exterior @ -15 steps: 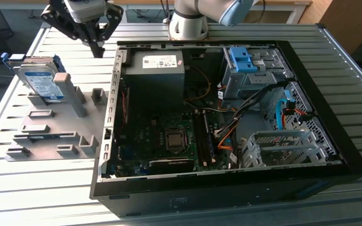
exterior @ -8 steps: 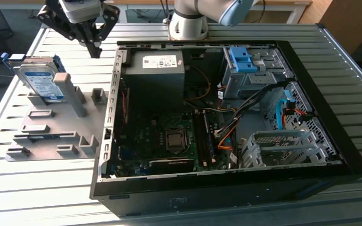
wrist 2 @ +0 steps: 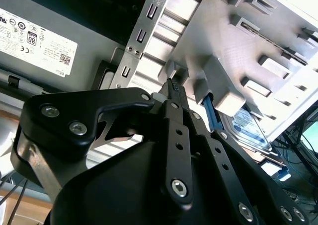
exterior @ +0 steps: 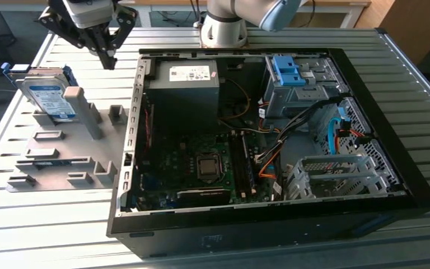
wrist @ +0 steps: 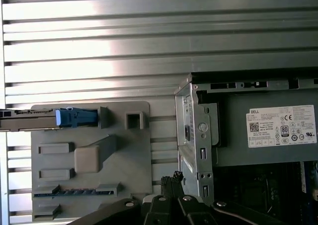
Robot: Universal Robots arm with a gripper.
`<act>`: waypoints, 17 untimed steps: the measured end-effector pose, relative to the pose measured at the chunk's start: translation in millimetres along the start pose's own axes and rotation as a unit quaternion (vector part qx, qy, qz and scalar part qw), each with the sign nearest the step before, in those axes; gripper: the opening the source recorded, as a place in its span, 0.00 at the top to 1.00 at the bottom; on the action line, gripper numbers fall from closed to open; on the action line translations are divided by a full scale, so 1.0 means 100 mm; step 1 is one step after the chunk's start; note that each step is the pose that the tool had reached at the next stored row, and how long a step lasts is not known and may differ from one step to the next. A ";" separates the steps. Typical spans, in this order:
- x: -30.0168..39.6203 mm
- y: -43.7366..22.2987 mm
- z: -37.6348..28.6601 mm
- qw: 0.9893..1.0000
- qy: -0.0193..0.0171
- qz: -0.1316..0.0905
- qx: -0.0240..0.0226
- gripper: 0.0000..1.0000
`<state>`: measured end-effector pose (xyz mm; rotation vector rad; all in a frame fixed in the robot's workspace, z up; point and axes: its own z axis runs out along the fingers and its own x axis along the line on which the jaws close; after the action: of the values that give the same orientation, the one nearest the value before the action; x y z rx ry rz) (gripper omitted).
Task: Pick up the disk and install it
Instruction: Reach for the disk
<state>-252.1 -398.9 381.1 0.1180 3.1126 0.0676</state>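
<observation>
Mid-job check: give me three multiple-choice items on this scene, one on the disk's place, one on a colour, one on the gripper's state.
1. The disk is: A. leaning in the grey holder beside the computer case; B. inside the case; C. held by the gripper.
2. Its carrier frame is: A. red; B. blue; C. yellow.
3. The gripper is: A. shut, empty; B. shut on the disk; C. wide open.
Key: 1 A, it stands at the exterior view's left; 2 B, blue end shows; 3 A, fingers meet with nothing between.
</observation>
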 end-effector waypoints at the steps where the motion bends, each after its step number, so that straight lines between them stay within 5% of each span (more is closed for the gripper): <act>1: 0.009 -0.001 0.000 1.000 0.000 0.000 0.000 0.89; 17: 0.142 -0.011 0.009 1.000 0.000 0.000 0.000 0.89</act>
<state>-266.3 -399.0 379.8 0.1180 3.1126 0.0677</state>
